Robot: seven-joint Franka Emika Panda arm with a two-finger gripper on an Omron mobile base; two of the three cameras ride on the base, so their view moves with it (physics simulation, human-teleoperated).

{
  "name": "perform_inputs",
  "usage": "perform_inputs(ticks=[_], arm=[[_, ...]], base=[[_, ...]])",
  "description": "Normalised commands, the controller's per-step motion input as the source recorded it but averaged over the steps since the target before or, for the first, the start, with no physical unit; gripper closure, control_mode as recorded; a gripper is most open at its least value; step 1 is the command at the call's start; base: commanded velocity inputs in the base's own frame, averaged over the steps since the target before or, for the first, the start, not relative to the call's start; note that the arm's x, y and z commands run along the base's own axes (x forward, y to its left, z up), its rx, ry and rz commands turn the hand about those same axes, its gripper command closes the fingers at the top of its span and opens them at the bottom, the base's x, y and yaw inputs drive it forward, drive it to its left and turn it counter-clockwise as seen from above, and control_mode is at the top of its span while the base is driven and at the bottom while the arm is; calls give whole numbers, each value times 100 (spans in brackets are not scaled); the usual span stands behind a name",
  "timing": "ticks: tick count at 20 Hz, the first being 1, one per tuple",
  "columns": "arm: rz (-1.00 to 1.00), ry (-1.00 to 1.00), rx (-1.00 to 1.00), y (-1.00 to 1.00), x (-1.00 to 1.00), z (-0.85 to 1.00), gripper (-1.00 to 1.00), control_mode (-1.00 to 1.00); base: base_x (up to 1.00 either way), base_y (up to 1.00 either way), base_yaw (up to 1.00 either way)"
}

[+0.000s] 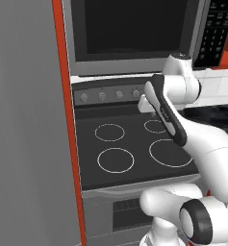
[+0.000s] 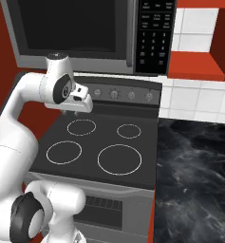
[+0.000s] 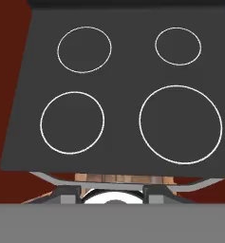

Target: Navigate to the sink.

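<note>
We are facing a stove, not a wash station. The flat black cooktop [image 1: 134, 149] with four white rings is lying directly ahead of the base, and the hand camera is looking straight down on it [image 3: 118, 90]. A row of knobs [image 2: 123, 94] is running along the grey control panel behind the rings, and a microwave [image 2: 85, 33] with a dark door and a keypad is hanging above. Below the cooktop we are seeing the grey oven front with its vent slots [image 1: 127, 206].

The arm is folding over the stove, with the gripper [image 2: 71, 111] hanging above the cooktop, touching nothing. Its jaws are open; the hand camera is showing the fingers with a clear gap between them.

A tall grey panel [image 1: 24, 125] edged in red is standing just beside the stove on the left. A dark marbled counter [image 2: 194, 175] is adjoining the stove on the right, backed by white tile [image 2: 194, 95].

The sink is lying outside the area we are surveying.
</note>
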Motion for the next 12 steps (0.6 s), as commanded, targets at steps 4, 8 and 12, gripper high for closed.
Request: perform_inputs(ticks=[4, 8, 12], arm=[[0, -3, 0, -2, -34, -1, -100, -100], [-1, -2, 0, -24, -93, -18, -100, -100], [-1, 0, 0, -26, -97, -47, -100, -100]], base=[[0, 0, 0], [0, 0, 0], [0, 0, 0]])
